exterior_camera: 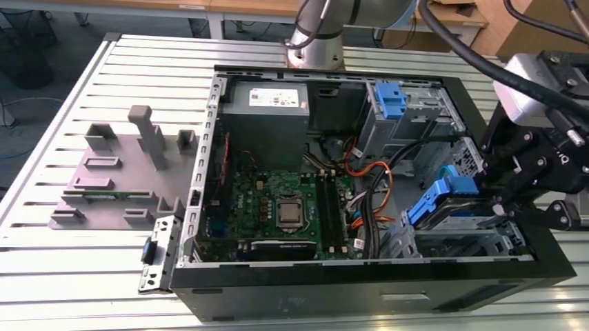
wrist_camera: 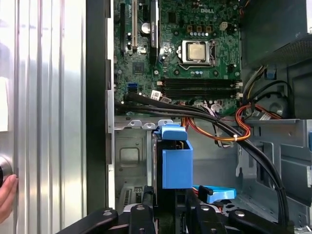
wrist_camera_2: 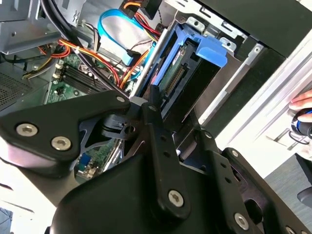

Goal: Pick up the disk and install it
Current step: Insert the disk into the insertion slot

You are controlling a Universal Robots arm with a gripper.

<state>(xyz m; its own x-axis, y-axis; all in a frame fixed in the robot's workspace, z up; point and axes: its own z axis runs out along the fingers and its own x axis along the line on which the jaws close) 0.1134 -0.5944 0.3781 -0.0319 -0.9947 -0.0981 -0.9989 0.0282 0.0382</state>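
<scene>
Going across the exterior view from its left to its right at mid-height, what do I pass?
grey fixture → motherboard → disk → pincer

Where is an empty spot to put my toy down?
Bare table slats lie on the near side of the grey fixture and beyond it. Inside the computer case it is crowded: cables, motherboard, and the gripper at the disk.
</scene>
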